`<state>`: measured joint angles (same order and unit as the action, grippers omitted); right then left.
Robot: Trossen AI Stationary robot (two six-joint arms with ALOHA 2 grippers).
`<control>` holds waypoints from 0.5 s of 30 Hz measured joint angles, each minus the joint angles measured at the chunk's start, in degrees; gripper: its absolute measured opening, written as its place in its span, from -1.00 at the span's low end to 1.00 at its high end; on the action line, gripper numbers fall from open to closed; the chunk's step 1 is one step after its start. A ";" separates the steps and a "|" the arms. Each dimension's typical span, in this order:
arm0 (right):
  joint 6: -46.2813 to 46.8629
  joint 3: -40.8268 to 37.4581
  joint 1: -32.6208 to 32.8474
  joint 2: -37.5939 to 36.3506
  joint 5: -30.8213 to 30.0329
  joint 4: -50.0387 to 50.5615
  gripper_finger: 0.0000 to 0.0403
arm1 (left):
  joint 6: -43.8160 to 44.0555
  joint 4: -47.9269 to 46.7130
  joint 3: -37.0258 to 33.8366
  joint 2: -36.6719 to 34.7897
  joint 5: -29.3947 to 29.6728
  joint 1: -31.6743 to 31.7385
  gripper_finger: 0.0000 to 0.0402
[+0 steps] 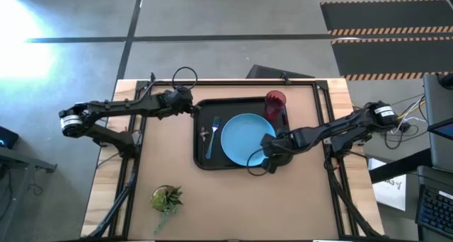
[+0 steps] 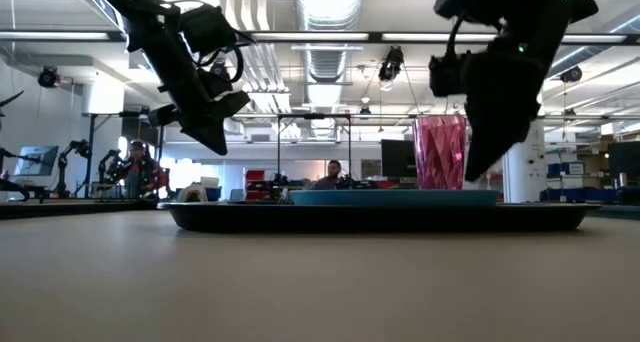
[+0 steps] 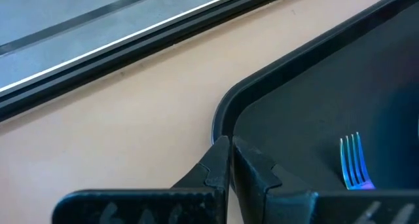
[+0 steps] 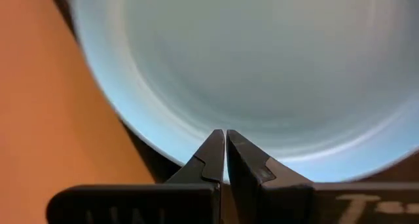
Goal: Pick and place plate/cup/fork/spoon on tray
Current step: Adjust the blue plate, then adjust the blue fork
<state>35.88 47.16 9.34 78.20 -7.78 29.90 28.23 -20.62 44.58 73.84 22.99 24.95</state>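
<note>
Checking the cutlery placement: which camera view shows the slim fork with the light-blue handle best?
The high view: the slim light-blue-handled fork lies whole in the black rectangular tray, beside the round light-blue plate. The left wrist view catches only its tines. The low and right wrist views don't show it.

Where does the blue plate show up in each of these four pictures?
High view: plate mid-picture, on the tray's right half.
Low view: a thin blue band just above the tray rim.
Left wrist view: cannot tell; only tray and fork are clear.
Right wrist view: fills the picture.
Shared landmark: the black tray.
</note>
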 joint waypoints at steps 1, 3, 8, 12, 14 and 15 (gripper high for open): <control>-0.32 0.43 0.00 -0.55 -0.13 -0.20 -0.96 | 0.00 0.03 0.00 0.00 -0.01 0.00 -1.00; -1.10 1.42 0.00 -1.82 -0.36 -0.21 -0.96 | 0.02 0.13 0.00 0.00 -0.21 -0.03 -1.00; -4.05 4.95 0.00 -5.28 -2.02 -0.46 -0.96 | 0.11 0.35 0.00 0.07 -1.75 -2.50 -1.00; -6.89 8.04 0.00 -7.90 -4.08 -0.23 -0.96 | 0.15 -0.22 0.00 0.84 -1.70 -7.21 -1.00; -8.02 9.70 0.00 -9.09 -4.31 -0.17 -0.96 | 1.71 -1.07 0.04 1.55 -1.48 -9.60 -1.00; -8.78 10.56 0.00 -9.69 -4.44 -0.18 -0.96 | 2.70 -1.94 0.04 1.89 -1.47 -10.77 -1.00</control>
<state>27.11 57.72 9.34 68.51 -12.22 29.72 30.93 -22.56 44.62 75.73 21.52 14.18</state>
